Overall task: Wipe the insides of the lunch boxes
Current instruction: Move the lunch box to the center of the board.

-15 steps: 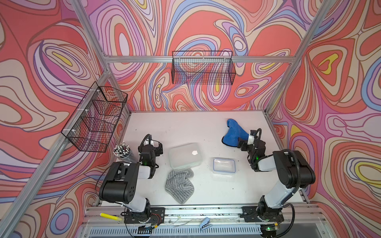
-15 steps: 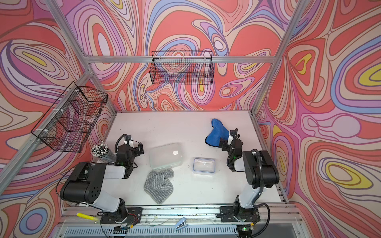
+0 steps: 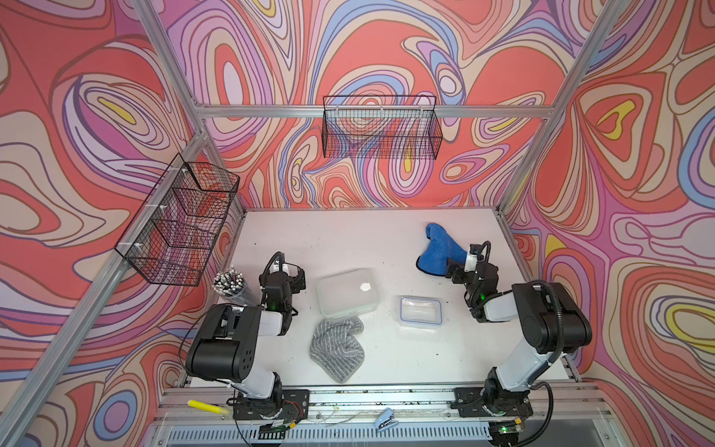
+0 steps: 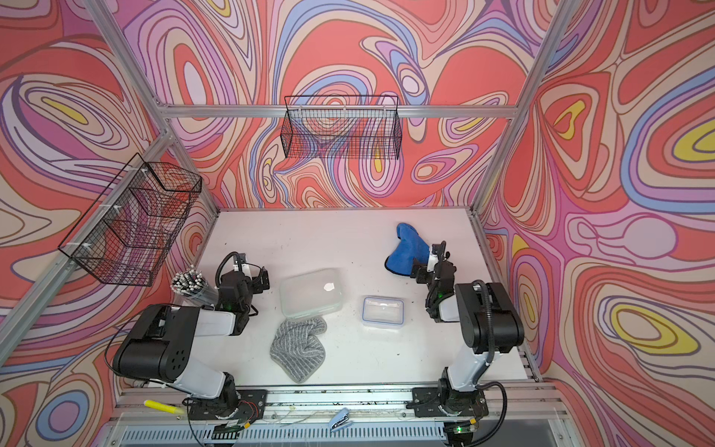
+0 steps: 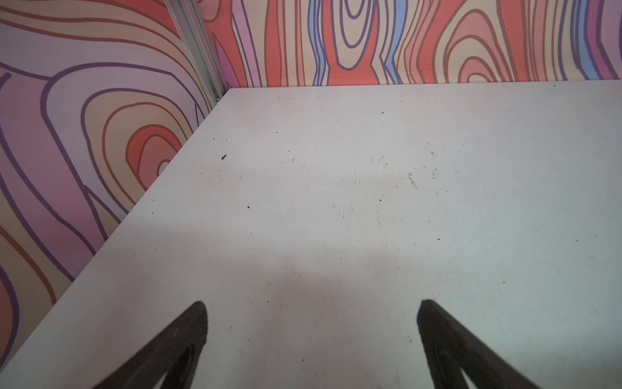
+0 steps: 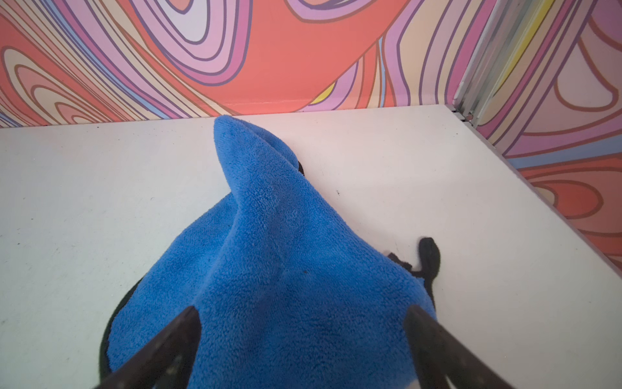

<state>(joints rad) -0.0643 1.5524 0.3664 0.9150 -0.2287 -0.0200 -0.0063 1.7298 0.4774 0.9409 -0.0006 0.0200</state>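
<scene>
Crouching right arm point(image 3: 549, 321), fingers point(image 6: 161, 350) splayed

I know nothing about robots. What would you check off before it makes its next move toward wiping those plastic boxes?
1. Right gripper open: ok, jaws spread wide.
2. Blue cloth gripped: not ok, it lies loose on the table between those jaws.
3. Left gripper free: ok, open over bare table, holding nothing.
4. Large lunch box uncovered: cannot tell; small lunch box uncovered: ok, nothing lies on it.
5. Grey cloth clear of the large lunch box: not ok, it lies against it.
</scene>
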